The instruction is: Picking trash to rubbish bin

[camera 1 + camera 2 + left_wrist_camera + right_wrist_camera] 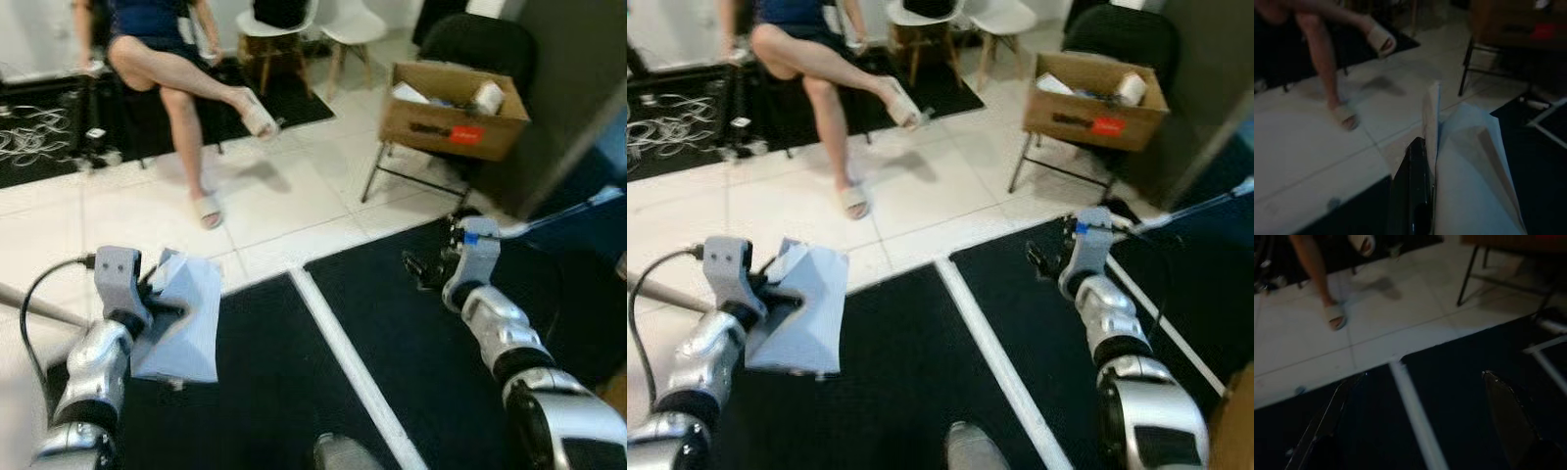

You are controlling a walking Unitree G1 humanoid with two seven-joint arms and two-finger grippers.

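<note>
Floor: white tiles (284, 206) at the far side, black mats (274, 382) in front of the robot, parted by a white strip (343, 357) that runs away from the camera.
Person: sits at the far side on a chair, legs crossed, one slippered foot (208, 211) on the tiles and the other raised.
Cardboard box (453, 110): rests on a black folding chair at the far right, open at the top, with a red label on its front and some items inside.
White chairs (348, 24): stand at the back, beyond a dark rug.
Left gripper (157, 305): held up over the near mat's left edge, clamped on the paper; in the left wrist view one black finger (1413, 186) lies flat against the sheet.
Paper (186, 313): a pale, folded and crumpled sheet, off the floor in the left gripper, hanging down from the fingers above the black mat.
Right gripper (423, 266): raised over the right-hand mat, holding nothing; in the right wrist view its two black fingers (1327, 416) are spread wide apart above the mat and the white strip.
Cable (39, 294): a black loop runs behind the left wrist.
</note>
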